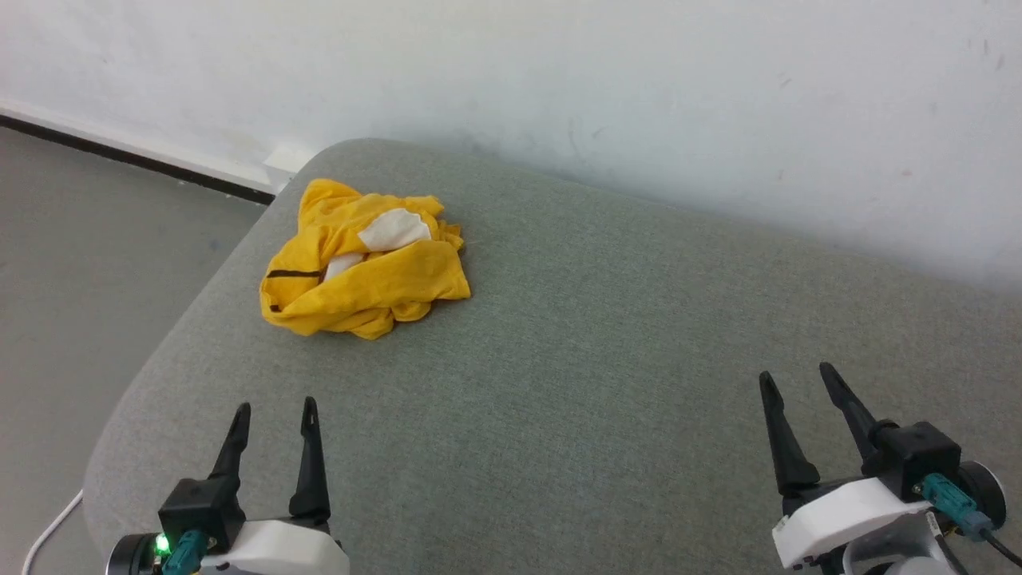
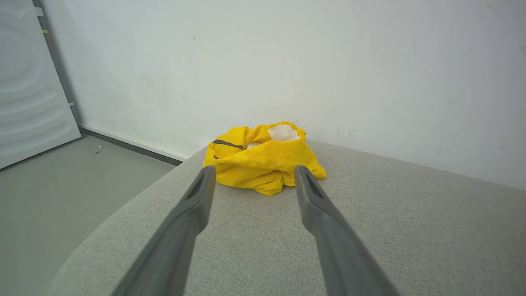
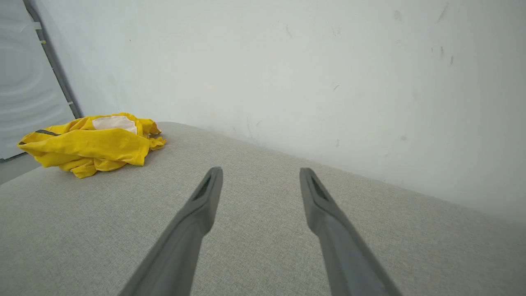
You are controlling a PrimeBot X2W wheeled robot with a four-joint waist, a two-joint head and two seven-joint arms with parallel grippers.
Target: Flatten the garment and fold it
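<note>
Garment (image 1: 363, 259) bunched at 11 o'clock; both claws wide

I see the garment as a yellow heap on the grey cushion (image 1: 575, 359). It sits at 11 o'clock in the head view, near the cushion's rounded far corner and close to the wall (image 1: 639, 96). It is crumpled, not flat: folds overlap, a white patch faces up on top, and one short black stripe shows at its 9 o'clock edge. The floor (image 1: 96, 239) lies beyond the cushion at 9 o'clock.

The left claw (image 1: 275, 404) sits at 7 o'clock, fingers spread wide, holding nothing, well apart from the garment. In the left wrist view the garment (image 2: 263, 160) lies at 12 o'clock, straight past the fingertips of the left claw (image 2: 254, 168).

The right claw (image 1: 796, 371) sits at 5 o'clock, fingers likewise spread wide and holding nothing, over bare cushion. In the right wrist view the garment (image 3: 90, 144) lies at 10 o'clock, well apart from the right claw (image 3: 261, 169).
</note>
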